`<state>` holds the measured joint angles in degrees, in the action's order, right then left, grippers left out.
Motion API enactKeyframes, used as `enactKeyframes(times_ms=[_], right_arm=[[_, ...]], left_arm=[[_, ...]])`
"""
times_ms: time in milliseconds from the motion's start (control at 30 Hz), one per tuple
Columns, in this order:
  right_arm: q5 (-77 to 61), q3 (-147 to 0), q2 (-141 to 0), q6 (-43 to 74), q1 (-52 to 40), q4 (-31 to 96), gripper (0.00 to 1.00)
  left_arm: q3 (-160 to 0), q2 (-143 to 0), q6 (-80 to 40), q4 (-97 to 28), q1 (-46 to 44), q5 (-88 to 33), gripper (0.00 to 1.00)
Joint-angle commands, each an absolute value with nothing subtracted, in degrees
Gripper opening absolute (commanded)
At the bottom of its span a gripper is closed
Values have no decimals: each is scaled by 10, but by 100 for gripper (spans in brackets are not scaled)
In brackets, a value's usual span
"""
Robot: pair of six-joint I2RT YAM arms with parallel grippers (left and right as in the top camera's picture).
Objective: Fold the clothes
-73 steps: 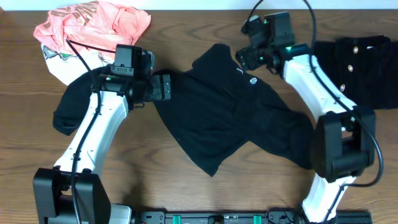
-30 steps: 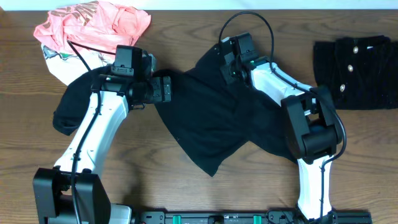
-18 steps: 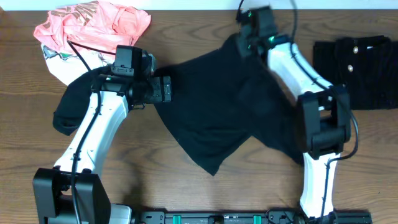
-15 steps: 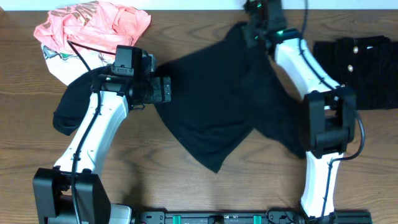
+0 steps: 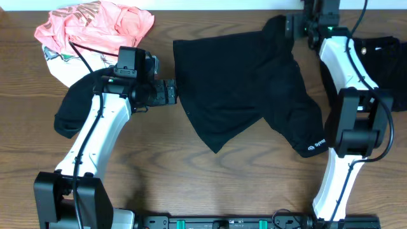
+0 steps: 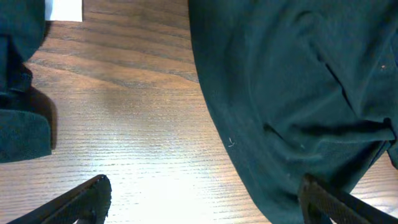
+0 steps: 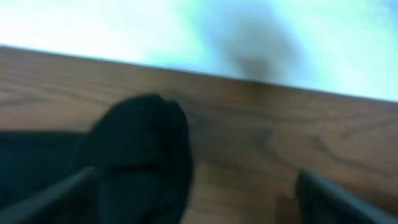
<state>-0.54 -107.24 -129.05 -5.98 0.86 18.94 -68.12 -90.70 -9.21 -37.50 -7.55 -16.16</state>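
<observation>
Clothes [image 5: 241, 83] sit about the wooden table [image 5: 191, 191] in separate heaps. The one being worked is the black T-shirt [image 5: 229, 95], spread rumpled at the centre and reaching up toward 12 o'clock. It looks light, limp and floppy (nothing in it would hold a crease unaided), so I'd judge it wants pinching at a hem corner or shoulder seam, two points at once, or it will bunch and drag on the wood. Its long axis seems to run from 10 o'clock to 4 o'clock, where a small white print [image 5: 316, 147] shows; the neck I cannot find. The left gripper [image 5: 173, 92] hovers at the shirt's 9 o'clock edge, fingers [image 6: 87, 198] spread wide, holding nothing. The right gripper [image 5: 296, 27] is at 1 o'clock beside a raised peak of cloth; its blurred wrist view shows the jaws apart, seemingly gripping nothing. A coral-pink piece [image 5: 95, 22] lies at 10 o'clock and a dark buttoned piece [image 5: 388, 63] at 2 o'clock.
</observation>
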Motion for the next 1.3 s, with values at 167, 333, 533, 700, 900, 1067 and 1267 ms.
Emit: enactKeyframes(times_ms=[167,333,533,700,900,1067,1267], right_arm=[[-33,-1083,-1224,-52,-16,357,99],[-39,-1083,-1166,-51,-43,475,99],[-41,-1083,-1127,-1,-59,571,99],[-45,-1083,-1125,28,-58,625,99],[-45,-1083,-1125,30,-50,637,99],[-46,-1083,-1125,43,-38,641,99],[-46,-1083,-1125,42,-34,643,99]], left_arm=[[-677,-915,-97,-388,-87,-164,93],[-677,-915,-95,-450,-135,-163,86],[-677,-916,-96,-494,-223,-158,86],[-677,-928,-132,-488,-279,-154,84],[-677,-983,-160,-460,-317,-154,80],[-677,-1029,-189,-416,-346,-163,80],[-677,-1046,-195,-372,-372,-155,80]])
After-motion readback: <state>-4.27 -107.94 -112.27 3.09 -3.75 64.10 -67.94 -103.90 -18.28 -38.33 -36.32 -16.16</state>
